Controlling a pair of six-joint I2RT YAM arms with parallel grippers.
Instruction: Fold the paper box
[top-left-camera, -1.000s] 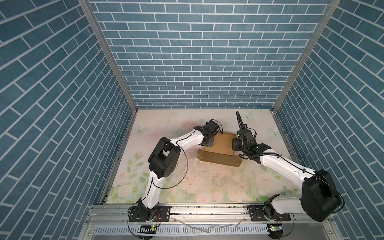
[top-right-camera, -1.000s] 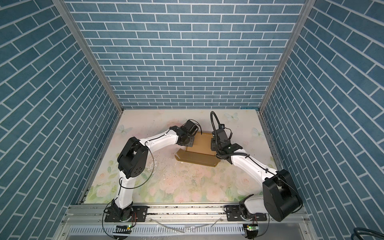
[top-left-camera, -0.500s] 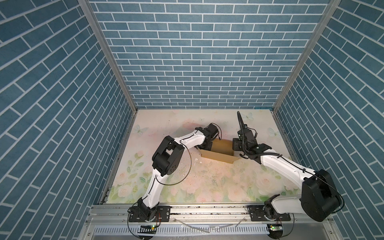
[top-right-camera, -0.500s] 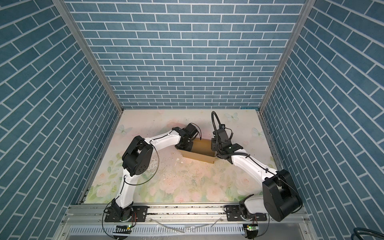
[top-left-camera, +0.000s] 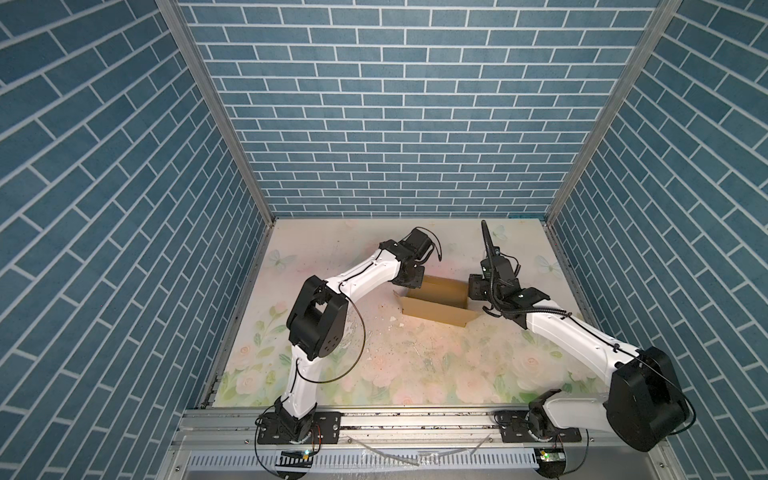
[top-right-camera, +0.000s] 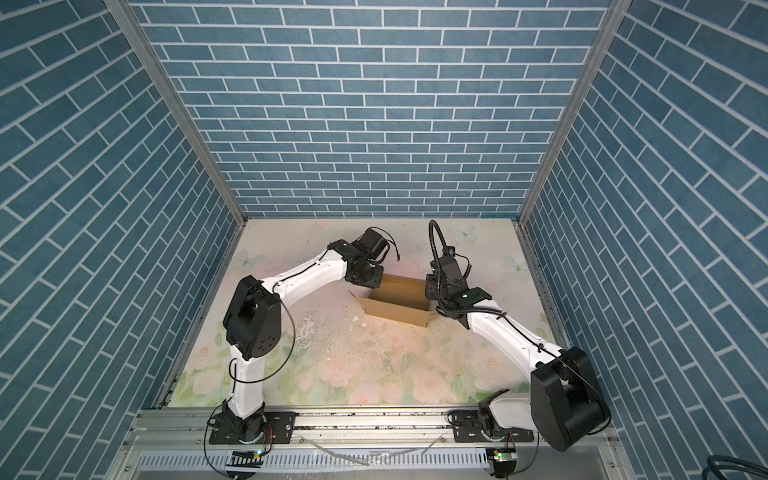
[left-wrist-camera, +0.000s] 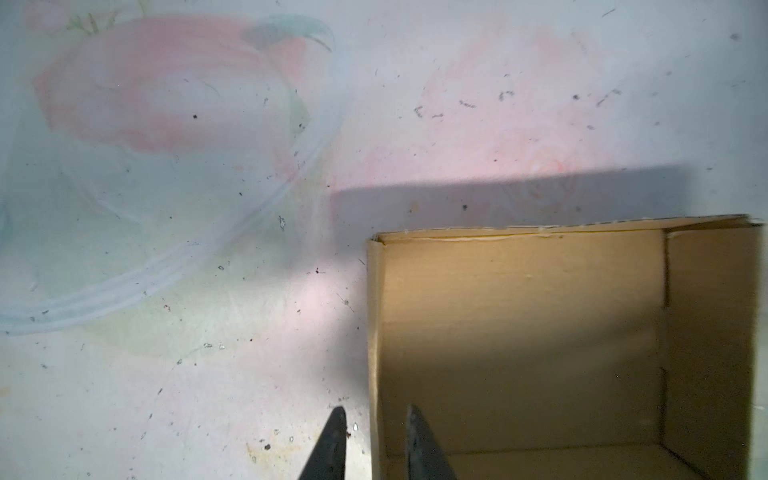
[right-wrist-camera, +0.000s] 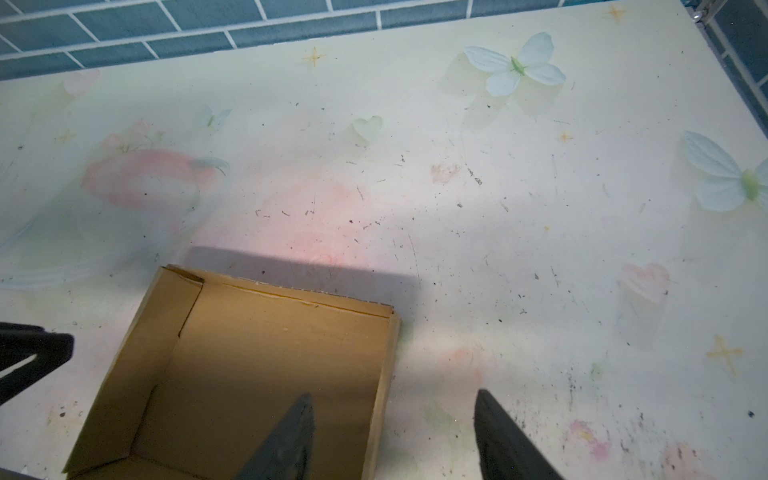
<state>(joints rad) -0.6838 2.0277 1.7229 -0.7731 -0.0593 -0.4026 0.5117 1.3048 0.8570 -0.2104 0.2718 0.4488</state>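
The paper box (top-left-camera: 434, 311) (top-right-camera: 395, 314) is plain brown cardboard and stands on the table as an open tray with its walls raised. My left gripper (top-left-camera: 411, 284) (top-right-camera: 368, 283) is at its left far corner. In the left wrist view the gripper (left-wrist-camera: 375, 411) is open by a narrow gap and straddles one box wall (left-wrist-camera: 374, 332) without pinching it. My right gripper (top-left-camera: 473, 291) (top-right-camera: 430, 291) is at the box's right side. In the right wrist view it (right-wrist-camera: 393, 395) is wide open, one finger inside the box (right-wrist-camera: 257, 365), the other outside over the table.
The floral table mat (top-left-camera: 415, 365) carries scattered crumbs and scuffs (top-left-camera: 390, 318) in front of the box. Blue brick walls (top-left-camera: 395, 124) close in three sides. A metal rail (top-left-camera: 415, 419) with both arm bases runs along the front edge.
The box's front panel lay low a second ago and now stands as an upright wall. My left gripper was shut and has opened a little. The right gripper has barely moved.
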